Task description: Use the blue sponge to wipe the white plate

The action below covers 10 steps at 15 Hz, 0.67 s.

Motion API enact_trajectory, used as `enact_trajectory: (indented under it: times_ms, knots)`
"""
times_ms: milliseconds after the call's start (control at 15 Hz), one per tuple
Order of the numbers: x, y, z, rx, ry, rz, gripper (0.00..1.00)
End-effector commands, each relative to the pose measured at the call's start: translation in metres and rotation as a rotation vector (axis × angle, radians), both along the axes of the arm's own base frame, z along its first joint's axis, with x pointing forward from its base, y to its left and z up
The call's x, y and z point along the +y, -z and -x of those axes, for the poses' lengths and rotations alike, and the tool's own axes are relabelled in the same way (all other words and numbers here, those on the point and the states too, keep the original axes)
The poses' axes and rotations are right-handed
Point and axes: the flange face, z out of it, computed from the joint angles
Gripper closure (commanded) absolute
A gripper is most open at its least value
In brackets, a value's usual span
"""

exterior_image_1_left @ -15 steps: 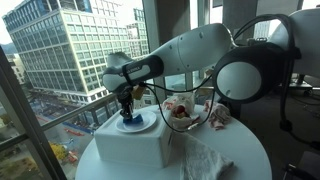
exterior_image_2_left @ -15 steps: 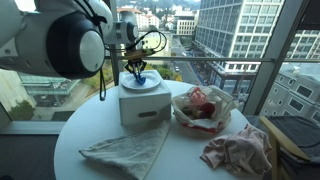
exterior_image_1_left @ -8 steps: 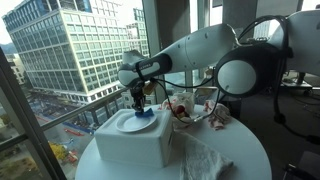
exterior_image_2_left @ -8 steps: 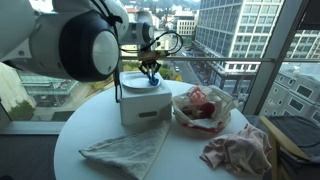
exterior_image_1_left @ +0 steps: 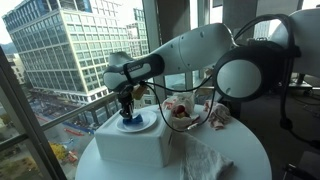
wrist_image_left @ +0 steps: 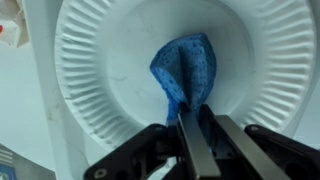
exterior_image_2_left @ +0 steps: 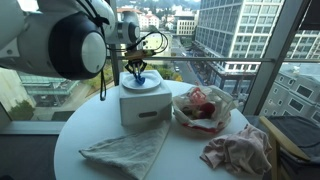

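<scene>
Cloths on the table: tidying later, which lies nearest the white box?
The grey cloth, spread beside the white box; the pinkish cloth lies crumpled farther off.

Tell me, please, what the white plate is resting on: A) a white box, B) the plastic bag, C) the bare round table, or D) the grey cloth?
A: the white plate, with the blue sponge pinched on it by the gripper, lies on top of a white box in an exterior view.
</scene>
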Motion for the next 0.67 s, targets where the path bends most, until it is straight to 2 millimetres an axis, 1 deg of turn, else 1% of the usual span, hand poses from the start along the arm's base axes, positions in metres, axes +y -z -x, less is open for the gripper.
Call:
enact_trajectory:
  times_ms: [0,200,333,467,600]
  knots:
    - [-0.014,0.016,0.004,0.062,0.057,0.017,0.84]
    - [-0.036,0.011,0.002,0.078,0.166,0.042,0.84]
    - [-0.040,0.005,0.006,0.118,0.208,0.042,0.84]
    - [-0.035,0.002,0.013,0.152,0.195,0.023,0.85]
    - [-0.020,0.000,0.018,0.150,0.147,0.023,0.84]
